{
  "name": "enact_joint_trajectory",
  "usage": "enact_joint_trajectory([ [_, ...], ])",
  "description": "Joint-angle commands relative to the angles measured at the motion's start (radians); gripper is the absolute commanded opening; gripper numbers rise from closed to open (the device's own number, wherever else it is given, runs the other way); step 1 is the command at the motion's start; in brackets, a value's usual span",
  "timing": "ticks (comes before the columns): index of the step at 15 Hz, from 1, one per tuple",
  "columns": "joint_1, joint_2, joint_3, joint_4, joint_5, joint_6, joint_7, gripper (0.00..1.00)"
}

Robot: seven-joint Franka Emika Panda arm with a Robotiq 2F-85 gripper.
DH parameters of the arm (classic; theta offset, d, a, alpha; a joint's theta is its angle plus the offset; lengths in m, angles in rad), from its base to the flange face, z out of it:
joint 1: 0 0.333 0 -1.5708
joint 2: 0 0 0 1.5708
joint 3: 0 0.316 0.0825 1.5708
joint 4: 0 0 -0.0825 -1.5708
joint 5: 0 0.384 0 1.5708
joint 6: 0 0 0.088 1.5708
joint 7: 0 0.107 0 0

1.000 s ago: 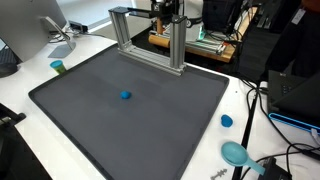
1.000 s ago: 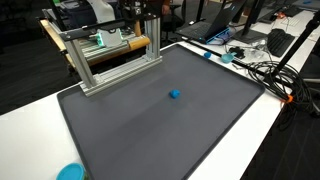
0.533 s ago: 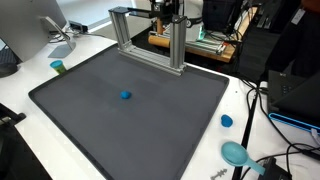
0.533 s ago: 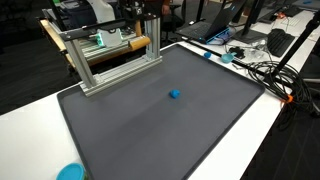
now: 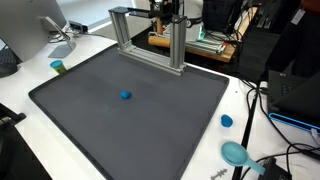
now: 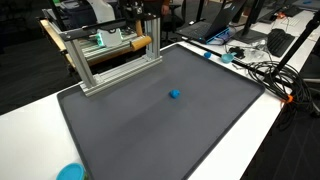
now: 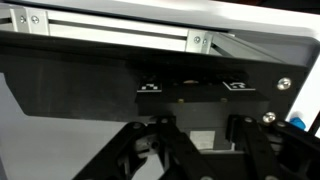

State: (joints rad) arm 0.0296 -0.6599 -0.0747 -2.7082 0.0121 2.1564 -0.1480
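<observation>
A small blue object point(image 5: 125, 96) lies alone near the middle of the dark grey mat point(image 5: 90, 120); it also shows in an exterior view point(image 6: 174, 95). My gripper point(image 5: 166, 10) hangs high behind the aluminium frame point(image 5: 146, 40), far from the blue object, and shows at the top in an exterior view point(image 6: 150, 12). In the wrist view my gripper's black fingers point(image 7: 205, 150) stand apart with something between them, facing the frame's rail point(image 7: 120, 35) and the mat point(image 7: 80, 90).
A blue cap point(image 5: 227, 121), a teal scoop point(image 5: 236, 153) and a teal cup point(image 5: 58, 67) sit on the white table round the mat. Cables point(image 6: 265, 70) lie along one side. Equipment point(image 5: 195, 40) stands behind the frame. A blue disc point(image 6: 70, 172) sits at the table's near edge.
</observation>
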Motion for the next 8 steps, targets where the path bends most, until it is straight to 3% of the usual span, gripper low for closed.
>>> enact_joint_trajectory([
  [1,0.009,0.035,0.013,0.035,0.047,0.065,0.041,0.22],
  [5,-0.014,0.129,0.067,0.126,0.018,0.18,0.145,0.22],
  [8,-0.031,0.237,0.11,0.251,-0.012,0.191,0.225,0.22],
])
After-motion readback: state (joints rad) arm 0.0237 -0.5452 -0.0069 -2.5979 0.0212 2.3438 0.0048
